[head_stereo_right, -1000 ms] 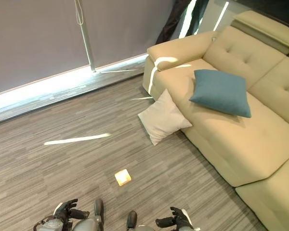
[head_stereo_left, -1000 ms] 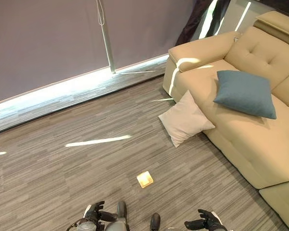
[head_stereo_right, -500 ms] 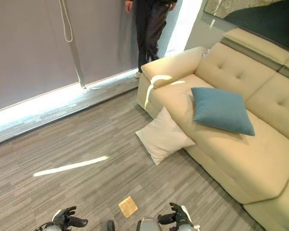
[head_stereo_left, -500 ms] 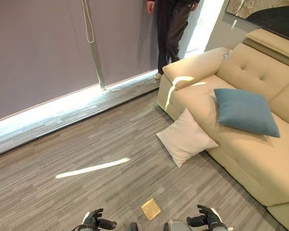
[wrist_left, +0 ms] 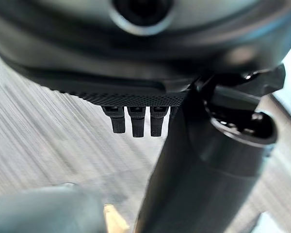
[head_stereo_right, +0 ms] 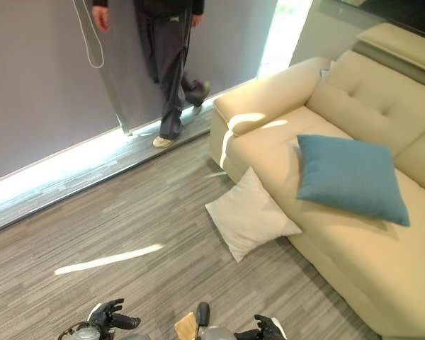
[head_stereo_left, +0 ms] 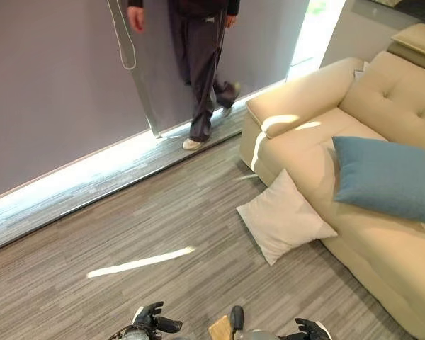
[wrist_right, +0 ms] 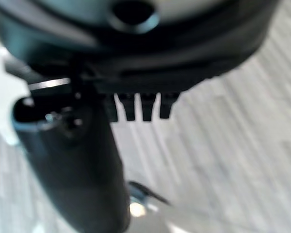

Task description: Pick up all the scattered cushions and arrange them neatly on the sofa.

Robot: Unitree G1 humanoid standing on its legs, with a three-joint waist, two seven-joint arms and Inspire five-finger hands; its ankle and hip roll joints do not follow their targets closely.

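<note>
A white cushion (head_stereo_left: 283, 221) lies on the grey wood floor, leaning against the front of the beige sofa (head_stereo_left: 297, 92). A blue cushion (head_stereo_left: 388, 177) rests flat on the sofa seat. My left hand (head_stereo_left: 150, 323) and right hand (head_stereo_left: 309, 331) hang low near me, well short of both cushions. In the left wrist view the fingers (wrist_left: 133, 121) and thumb (wrist_left: 203, 160) are straight and hold nothing. In the right wrist view the fingers (wrist_right: 140, 109) and thumb (wrist_right: 72, 160) are also straight and empty.
A person (head_stereo_left: 198, 64) in dark clothes walks along the curtained window wall, just left of the sofa's armrest. A small tan square (head_stereo_left: 219, 328) sits in the floor between my hands. Bare floor stretches from me to the white cushion.
The camera has shifted, so the whole scene sits differently. The person has walked left along the window, away from the sofa's armrest. Both hands stay low and empty.
</note>
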